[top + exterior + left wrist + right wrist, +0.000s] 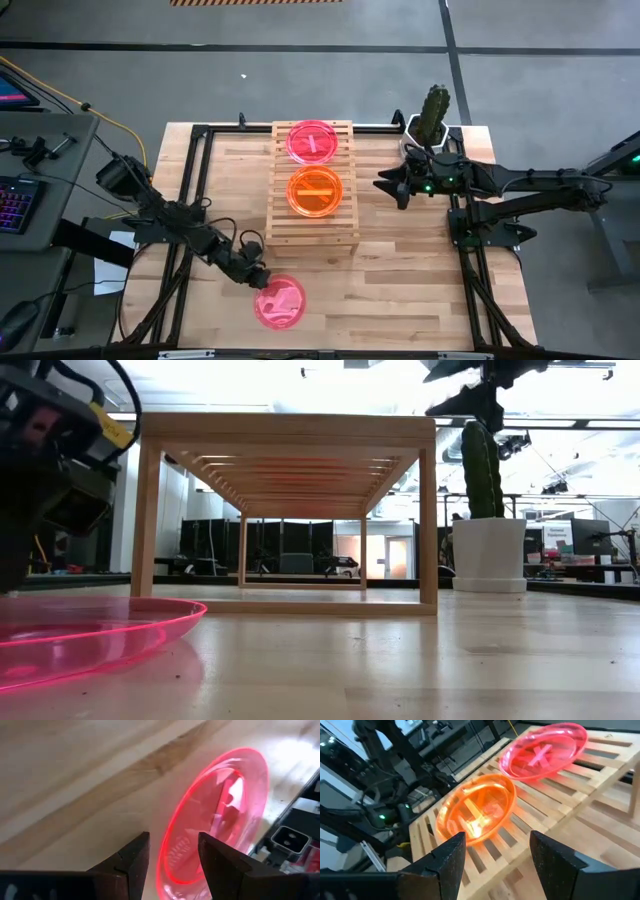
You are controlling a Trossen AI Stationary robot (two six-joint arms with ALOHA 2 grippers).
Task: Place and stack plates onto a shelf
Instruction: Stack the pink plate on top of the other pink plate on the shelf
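Note:
A pink plate (279,302) lies flat on the wooden tabletop near the front edge. My left gripper (258,277) is low at its far-left rim and open. In the left wrist view the plate's rim (167,865) runs between the two fingers of my left gripper (172,865). I cannot tell whether they touch it. On the slatted shelf (313,230) rest an orange plate (315,192) and, farther back, another pink plate (312,141). My right gripper (385,185) hovers open to the right of the shelf, facing the orange plate (477,812).
A cactus in a white pot (432,120) stands at the table's far right corner, just behind my right arm. Black frame rails (190,190) run along both sides of the table. A desk with a keyboard (15,200) stands beyond the left edge.

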